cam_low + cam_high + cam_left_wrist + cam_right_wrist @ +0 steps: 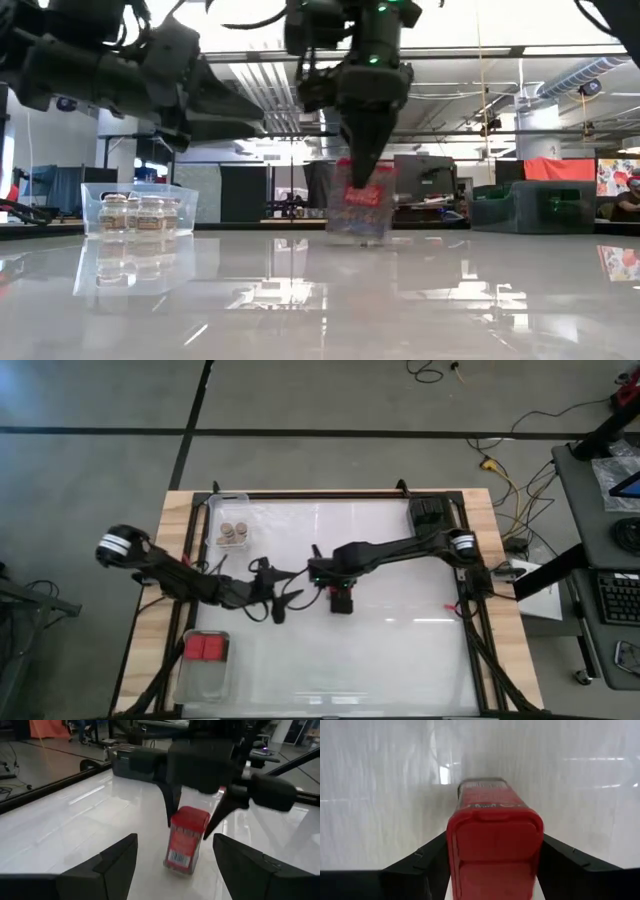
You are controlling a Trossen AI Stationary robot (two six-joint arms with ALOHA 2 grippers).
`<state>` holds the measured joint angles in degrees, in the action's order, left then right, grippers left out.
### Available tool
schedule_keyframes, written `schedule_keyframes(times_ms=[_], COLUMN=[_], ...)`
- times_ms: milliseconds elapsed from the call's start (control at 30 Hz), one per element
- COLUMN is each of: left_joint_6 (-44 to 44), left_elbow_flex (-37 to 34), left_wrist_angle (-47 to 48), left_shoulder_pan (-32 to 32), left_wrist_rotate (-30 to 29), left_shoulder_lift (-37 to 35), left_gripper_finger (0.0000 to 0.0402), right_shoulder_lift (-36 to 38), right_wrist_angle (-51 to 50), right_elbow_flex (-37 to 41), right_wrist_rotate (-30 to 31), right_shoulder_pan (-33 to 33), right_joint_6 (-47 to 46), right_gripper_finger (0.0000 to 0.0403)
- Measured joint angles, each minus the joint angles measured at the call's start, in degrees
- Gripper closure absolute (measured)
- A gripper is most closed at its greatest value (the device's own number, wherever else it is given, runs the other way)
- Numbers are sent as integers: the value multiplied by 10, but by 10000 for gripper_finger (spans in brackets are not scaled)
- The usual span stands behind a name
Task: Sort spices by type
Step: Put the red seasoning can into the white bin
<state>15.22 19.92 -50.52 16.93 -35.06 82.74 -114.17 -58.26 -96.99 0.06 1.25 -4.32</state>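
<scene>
Three kinds of spice container are seen on the white worktop (400, 650). Two red tins (207, 649) lie side by side in a clear tray (188, 680) at the near left corner. A third red tin (186, 840) is held upright over the middle of the worktop. Round tan-topped jars (233, 534) are grouped in a second clear tray (228, 502) at the far left; about four are counted from above, and the low view shows about as many. A cluster of black boxes (430, 514) sits at the far right corner, too tightly packed for a count.

The right pincer (342, 596) is held over the middle of the worktop, pointing downward. Its two dark fingers are set on opposite sides of the upright red tin, closed against it just below the square red lid. In the low view the tin's base appears just above the glossy surface, though the gap cannot be told for certain.

The left pincer (284, 602) is positioned just beside the right one, higher than the tin and facing it. Its fingers (110, 865) are spread wide apart and nothing is held between them; the tin is seen beyond their tips, not touched.
</scene>
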Motion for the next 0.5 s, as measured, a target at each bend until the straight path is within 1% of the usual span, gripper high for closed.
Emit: schedule_keyframes(times_ms=[67,167,233,300,367,433,500], left_joint_6=[1,-2,-9,-11,-6,-2,-1], left_elbow_flex=[-8,-13,-12,-12,-5,5,27], left_wrist_angle=[1,1,1,5,7,19,45], left_shoulder_pan=[0,0,0,-1,-5,-7,-12], left_wrist_rotate=[0,0,1,-1,-2,1,17], left_shoulder_lift=[-15,-25,-26,-29,-29,-29,-27], left_gripper_finger=[157,157,157,157,157,154,148], right_shoulder_lift=[-17,-35,-41,-41,-36,-21,-5], right_wrist_angle=[3,8,15,28,41,52,55], right_elbow_flex=[-20,-41,-47,-48,-46,-46,-46], right_wrist_rotate=[0,1,3,17,37,56,88], right_shoulder_pan=[0,2,5,11,18,26,37], right_joint_6=[-2,-6,-4,-3,-8,-20,-27], right_gripper_finger=[166,173,176,174,164,146,124])
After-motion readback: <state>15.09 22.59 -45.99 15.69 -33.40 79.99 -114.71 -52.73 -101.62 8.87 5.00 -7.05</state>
